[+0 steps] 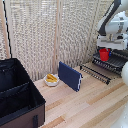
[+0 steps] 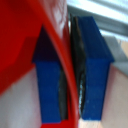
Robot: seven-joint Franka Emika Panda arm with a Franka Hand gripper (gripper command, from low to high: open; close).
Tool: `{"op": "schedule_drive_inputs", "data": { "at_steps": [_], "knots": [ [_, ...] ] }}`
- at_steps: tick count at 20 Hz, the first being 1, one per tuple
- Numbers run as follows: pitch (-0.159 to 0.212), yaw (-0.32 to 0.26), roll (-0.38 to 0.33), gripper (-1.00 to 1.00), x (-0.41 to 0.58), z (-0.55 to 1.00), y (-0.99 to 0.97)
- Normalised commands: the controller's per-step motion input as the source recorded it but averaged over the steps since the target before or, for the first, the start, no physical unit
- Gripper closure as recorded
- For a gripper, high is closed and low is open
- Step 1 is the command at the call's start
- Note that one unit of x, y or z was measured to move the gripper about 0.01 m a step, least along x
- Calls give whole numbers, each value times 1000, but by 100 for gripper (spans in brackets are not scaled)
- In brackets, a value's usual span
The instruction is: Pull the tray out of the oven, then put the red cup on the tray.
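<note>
The red cup (image 1: pixel 104 54) is upright over the pulled-out tray (image 1: pixel 113 62), a dark wire-grid shelf at the exterior view's right. Whether the cup's base touches the bars is not clear. Behind the tray, the oven (image 1: pixel 121 54) is mostly hidden by the white arm. Its lowered door (image 1: pixel 96 73) juts out toward the table. My gripper (image 1: pixel 104 48) comes down onto the cup from above. In the wrist view the cup's red wall (image 2: pixel 60 45) runs between the two blue fingers (image 2: pixel 50 80), and my gripper (image 2: pixel 70 75) is shut on it.
A large black fabric case (image 1: pixel 17 95) fills the exterior view's left. A dark blue slab (image 1: pixel 70 75) stands tilted mid-table, beside a small white bowl with yellow contents (image 1: pixel 51 79). A slatted screen (image 1: pixel 45 30) backs the wooden table (image 1: pixel 85 107).
</note>
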Motion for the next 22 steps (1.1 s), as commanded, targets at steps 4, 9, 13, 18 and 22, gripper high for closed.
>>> {"op": "schedule_drive_inputs", "data": {
  "at_steps": [4, 9, 13, 18, 22],
  "knots": [
    [55, -1, 63, 100, 404, 101, -431],
    [12, -12, 62, 100, 418, 130, -429],
    [40, -10, 18, 100, 342, 54, -299],
    [40, -28, 5, -100, 151, 18, -15],
    [29, -40, 47, -100, 165, 232, 0]
  ]
}}
